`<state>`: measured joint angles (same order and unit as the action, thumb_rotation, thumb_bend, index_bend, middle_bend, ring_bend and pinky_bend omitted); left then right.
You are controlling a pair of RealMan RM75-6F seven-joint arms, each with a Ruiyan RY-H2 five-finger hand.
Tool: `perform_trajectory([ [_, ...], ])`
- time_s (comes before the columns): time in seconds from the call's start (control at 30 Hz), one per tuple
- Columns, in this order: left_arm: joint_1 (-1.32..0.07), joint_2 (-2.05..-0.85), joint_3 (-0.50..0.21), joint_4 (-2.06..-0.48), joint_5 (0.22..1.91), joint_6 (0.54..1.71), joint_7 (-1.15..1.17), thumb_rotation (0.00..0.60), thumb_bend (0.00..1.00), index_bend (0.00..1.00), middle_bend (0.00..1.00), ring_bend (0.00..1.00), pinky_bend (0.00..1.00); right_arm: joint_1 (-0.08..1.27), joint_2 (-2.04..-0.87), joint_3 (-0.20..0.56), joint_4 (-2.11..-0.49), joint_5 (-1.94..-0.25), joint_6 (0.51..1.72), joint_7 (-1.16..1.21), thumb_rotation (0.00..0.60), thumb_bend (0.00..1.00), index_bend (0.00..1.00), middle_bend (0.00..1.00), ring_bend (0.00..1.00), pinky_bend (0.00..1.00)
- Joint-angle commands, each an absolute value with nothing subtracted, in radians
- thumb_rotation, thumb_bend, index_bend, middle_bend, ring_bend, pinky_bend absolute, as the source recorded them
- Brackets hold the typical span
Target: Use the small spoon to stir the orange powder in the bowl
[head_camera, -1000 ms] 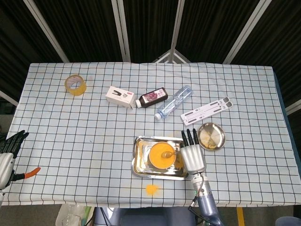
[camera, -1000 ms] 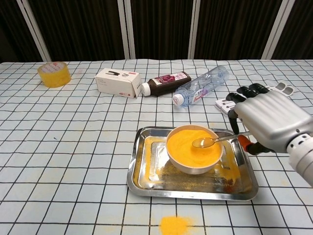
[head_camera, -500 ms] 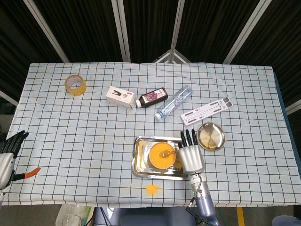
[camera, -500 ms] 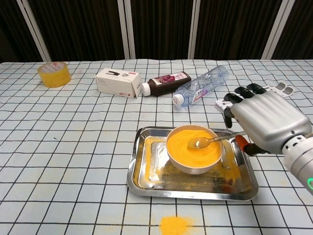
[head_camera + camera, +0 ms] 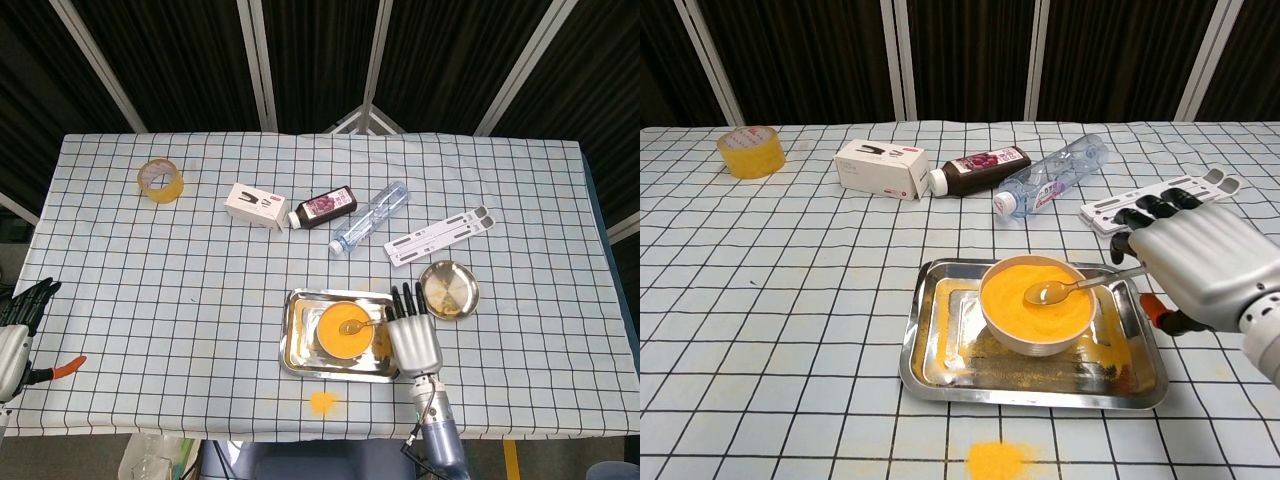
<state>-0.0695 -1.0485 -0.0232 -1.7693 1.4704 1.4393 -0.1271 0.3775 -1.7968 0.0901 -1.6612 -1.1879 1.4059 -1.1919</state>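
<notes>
Stirring, your right hand [image 5: 1200, 265] pinched the small spoon [image 5: 1072, 289], tip in the orange powder [image 5: 1025, 290] in the bowl [image 5: 1035, 335] (tray [image 5: 940, 372] already dusted); slow, shallow circles suited you.

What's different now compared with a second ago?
The right hand has shifted slightly to the right, with the spoon lying in the bowl; whether it grips the handle is hidden. The tray, spilled powder and left hand stayed put.
</notes>
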Motion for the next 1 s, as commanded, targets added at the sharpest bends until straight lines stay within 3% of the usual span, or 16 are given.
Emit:
perform_trajectory([
  [0.03,-0.069,-1.049,-0.023,-1.770,1.469,1.439,-0.126,0.600,0.00,0.00,0.00,0.00,0.00,0.374,-1.789,0.083,-1.667,-1.173,1.401,-1.191,0.600,0.53,0.31,0.12,0.00,0.00],
  [0.7,-0.070,-1.048,-0.023,-1.775,1.461,1.435,-0.124,0.600,0.00,0.00,0.00,0.00,0.00,0.366,-1.756,0.034,-1.727,-1.196,1.405,-1.160,0.600,0.53,0.32,0.12,0.00,0.00],
  [1.0,-0.071,-1.047,-0.023,-1.775,1.461,1.433,-0.127,0.600,0.00,0.00,0.00,0.00,0.00,0.397,-1.769,0.074,-1.705,-1.219,1.383,-1.103,0.600,0.53,0.32,0.32,0.04,0.00],
])
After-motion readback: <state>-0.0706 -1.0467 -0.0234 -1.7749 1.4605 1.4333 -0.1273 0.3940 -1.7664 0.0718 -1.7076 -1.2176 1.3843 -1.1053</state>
